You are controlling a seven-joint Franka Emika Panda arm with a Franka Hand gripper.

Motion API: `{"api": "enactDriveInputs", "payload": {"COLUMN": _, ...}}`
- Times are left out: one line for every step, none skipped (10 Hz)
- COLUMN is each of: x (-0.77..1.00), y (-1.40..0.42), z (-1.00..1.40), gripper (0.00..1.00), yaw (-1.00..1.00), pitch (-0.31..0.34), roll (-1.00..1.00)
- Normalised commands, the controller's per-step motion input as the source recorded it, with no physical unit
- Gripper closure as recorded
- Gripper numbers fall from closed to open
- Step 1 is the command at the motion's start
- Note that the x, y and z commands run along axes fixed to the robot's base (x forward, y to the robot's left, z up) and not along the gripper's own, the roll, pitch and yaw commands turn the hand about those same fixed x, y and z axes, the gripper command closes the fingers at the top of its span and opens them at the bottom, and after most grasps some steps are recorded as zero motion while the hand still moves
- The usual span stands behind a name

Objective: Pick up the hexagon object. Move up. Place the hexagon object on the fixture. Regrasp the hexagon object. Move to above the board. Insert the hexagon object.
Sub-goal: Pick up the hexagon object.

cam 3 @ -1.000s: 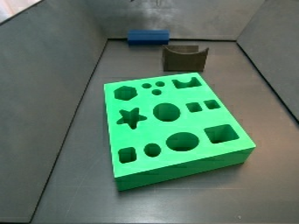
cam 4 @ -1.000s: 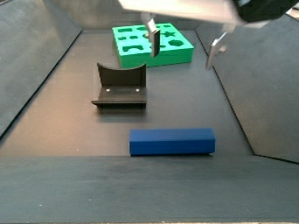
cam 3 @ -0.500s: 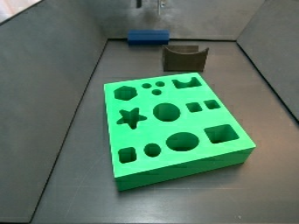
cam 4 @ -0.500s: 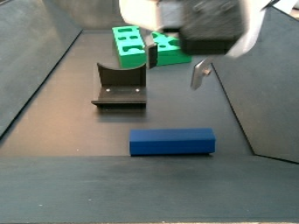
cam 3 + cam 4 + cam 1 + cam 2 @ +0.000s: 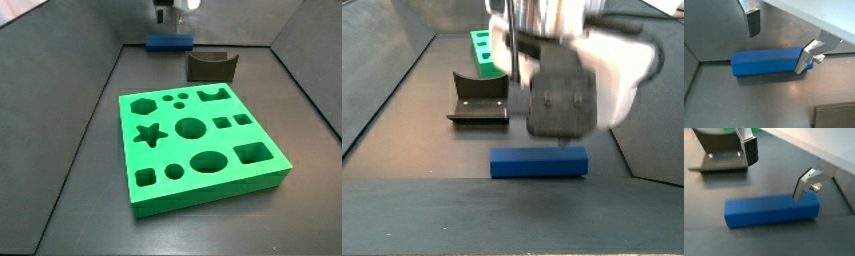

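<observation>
Here, claw [image 5: 779, 41] spread wide above hexagon object [image 5: 764, 62], not touching. Risk: one finger [image 5: 807, 57] over bar's end; off-centre closing could skew bar.

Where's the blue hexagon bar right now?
The blue hexagon bar lies flat on the dark floor, apart from the fixture, with the open claw above it; in a side view it sits by the back wall.

Side views face each other across the board [image 5: 201, 150], both wrist views look down close past the gripper [image 5: 777, 42] at the bar [image 5: 771, 212], w/ fixture [image 5: 480, 98] shared.
</observation>
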Motion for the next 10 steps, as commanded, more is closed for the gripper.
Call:
{"api": "enactDriveInputs", "payload": {"x": 0.0, "y": 0.0, "z": -0.87, "gripper": 0.0, "yaw": -0.11, "pitch": -0.061, "roll": 0.13}}
{"api": "enactDriveInputs", "payload": {"x": 0.0, "y": 0.01, "z": -0.99, "gripper": 0.0, "yaw": -0.32, "pitch": -0.084, "roll": 0.0}}
{"api": "enactDriveInputs", "payload": {"x": -0.23, "y": 0.0, "z": -0.9, "gripper": 0.0, "yaw": -0.67, "pitch": -0.093, "roll": -0.07}}
{"api": "enactDriveInputs", "payload": {"x": -0.29, "y": 0.0, "z": -0.84, "gripper": 0.0, "yaw": -0.81, "pitch": -0.129, "roll": -0.07}}
{"api": "enactDriveInputs", "payload": {"x": -0.17, "y": 0.0, "z": -0.71, "gripper": 0.0, "yaw": -0.74, "pitch": -0.157, "roll": -0.14}}
{"api": "enactDriveInputs", "payload": {"x": -0.25, "y": 0.0, "z": -0.72, "gripper": 0.0, "yaw": -0.81, "pitch": -0.15, "roll": -0.14}}
{"api": "enactDriveInputs", "payload": {"x": -0.37, "y": 0.0, "z": -0.78, "gripper": 0.0, "yaw": -0.8, "pitch": -0.12, "roll": -0.11}}
{"api": "enactDriveInputs", "payload": {"x": -0.45, "y": 0.03, "z": -0.83, "gripper": 0.0, "yaw": -0.76, "pitch": -0.109, "roll": -0.09}}
{"api": "enactDriveInputs", "payload": {"x": -0.43, "y": 0.02, "z": -0.79, "gripper": 0.0, "yaw": -0.75, "pitch": -0.12, "roll": -0.11}}
{"api": "enactDriveInputs", "payload": {"x": -0.18, "y": 0.01, "z": -0.62, "gripper": 0.0, "yaw": -0.49, "pitch": -0.163, "roll": -0.22}}
